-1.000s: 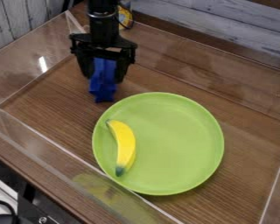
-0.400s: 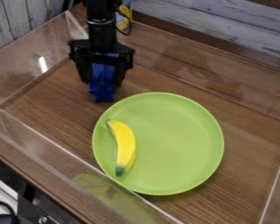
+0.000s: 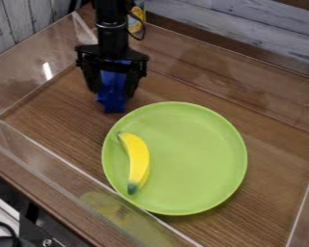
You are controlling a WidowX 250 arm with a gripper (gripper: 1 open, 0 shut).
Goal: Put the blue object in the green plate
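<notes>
Pincer (image 3: 113, 69) down around block (image 3: 113, 92), block's near end poking out below, plate (image 3: 211, 159) off to its near right with banana (image 3: 136, 161) aboard; can't tell finger gap or grip, and an off-centre squeeze could tip block or let it slip.

Tabletop (image 3: 65, 118): brown wood, visible grain. Plate (image 3: 196, 164): green, smooth, plastic-looking. Block (image 3: 113, 93): blue, plastic-looking. Backdrop boards (image 3: 247, 27): grey wood.
</notes>
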